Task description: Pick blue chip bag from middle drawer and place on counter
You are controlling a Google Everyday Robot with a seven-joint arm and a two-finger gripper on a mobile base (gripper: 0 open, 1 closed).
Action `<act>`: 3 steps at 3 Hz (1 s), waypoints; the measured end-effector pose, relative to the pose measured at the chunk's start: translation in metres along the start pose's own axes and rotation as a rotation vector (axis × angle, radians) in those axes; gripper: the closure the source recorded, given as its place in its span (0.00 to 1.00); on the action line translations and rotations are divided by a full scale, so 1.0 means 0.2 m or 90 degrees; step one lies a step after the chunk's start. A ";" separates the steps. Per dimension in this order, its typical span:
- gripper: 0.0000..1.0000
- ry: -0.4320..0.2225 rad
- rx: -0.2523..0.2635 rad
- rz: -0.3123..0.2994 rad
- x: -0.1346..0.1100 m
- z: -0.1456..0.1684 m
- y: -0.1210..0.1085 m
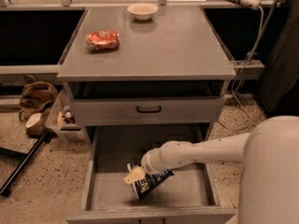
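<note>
The gripper (139, 172) is down in the open middle drawer (191, 192), against the blue chip bag (153, 183), which sits tilted near the drawer's middle. Whether it grips the bag, I cannot tell. An orange snack bag (103, 40) and a bowl (142, 10) sit on the counter (173, 45).

There is one camera only, so no part of the scene is shared with a second view. It sits high on the near side of the cabinet and looks down and toward the far side. The angle is steep enough that the whole tabletop (163, 45) lies in the upper half. The open drawer (187, 190) fills the lower middle, its near edge close to the bottom border. The camera stands fairly close: the cabinet spans most of the width, with speckled floor (42, 181) at left. The arm (210, 150) enters large from the near right corner and reaches left into the drawer. There the gripper (145, 169) sits at the bag (152, 181).
</note>
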State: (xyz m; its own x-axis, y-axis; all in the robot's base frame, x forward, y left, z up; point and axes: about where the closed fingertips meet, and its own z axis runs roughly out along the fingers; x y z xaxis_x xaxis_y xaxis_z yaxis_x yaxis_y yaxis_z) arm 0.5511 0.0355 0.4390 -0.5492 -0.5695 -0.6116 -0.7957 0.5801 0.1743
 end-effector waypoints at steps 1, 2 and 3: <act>0.00 0.013 0.023 -0.004 0.01 0.11 -0.09; 0.00 0.029 0.028 -0.010 0.04 0.18 -0.15; 0.00 0.044 0.024 -0.013 0.13 0.20 -0.17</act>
State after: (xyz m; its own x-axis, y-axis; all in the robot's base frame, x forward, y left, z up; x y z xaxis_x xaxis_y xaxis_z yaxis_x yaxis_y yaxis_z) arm 0.5747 0.0242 0.3852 -0.5510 -0.6193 -0.5594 -0.7970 0.5892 0.1327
